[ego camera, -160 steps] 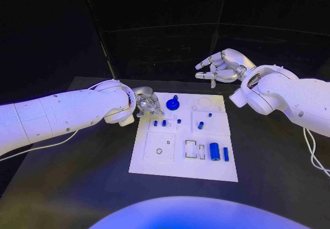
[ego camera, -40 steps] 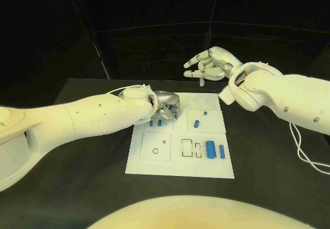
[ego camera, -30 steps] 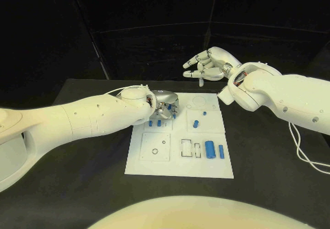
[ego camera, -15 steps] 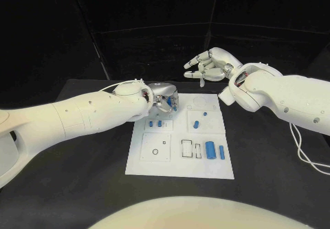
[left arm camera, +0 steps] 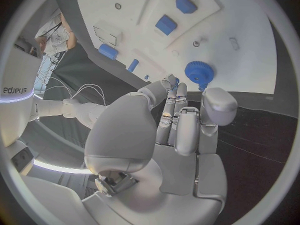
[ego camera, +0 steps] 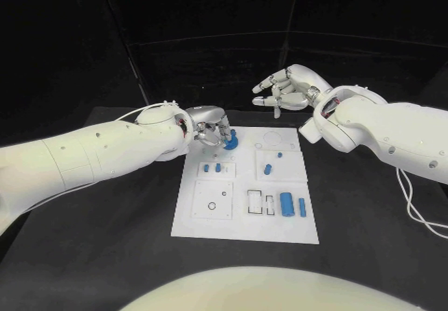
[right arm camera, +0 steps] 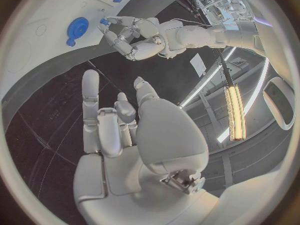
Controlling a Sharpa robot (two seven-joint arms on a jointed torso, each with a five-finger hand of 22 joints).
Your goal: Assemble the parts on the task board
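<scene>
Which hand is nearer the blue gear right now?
Left. The left hand is right beside the blue gear, fingertips next to it. The right hand is raised beyond the board's far edge.

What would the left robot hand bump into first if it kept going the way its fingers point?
Probably the round blue gear on the white board. The left robot hand points its fingers straight toward it. How far above the board they are is hard to tell.

Your left arm reaches in across the counter (ego camera: 112, 214), its left hand (ego camera: 210, 133) low with fingers curled downward, holding a small blue peg at its fingertips. Your right hand (ego camera: 287, 87) is raised high, fingers apart and loosely bent, empty.
</scene>
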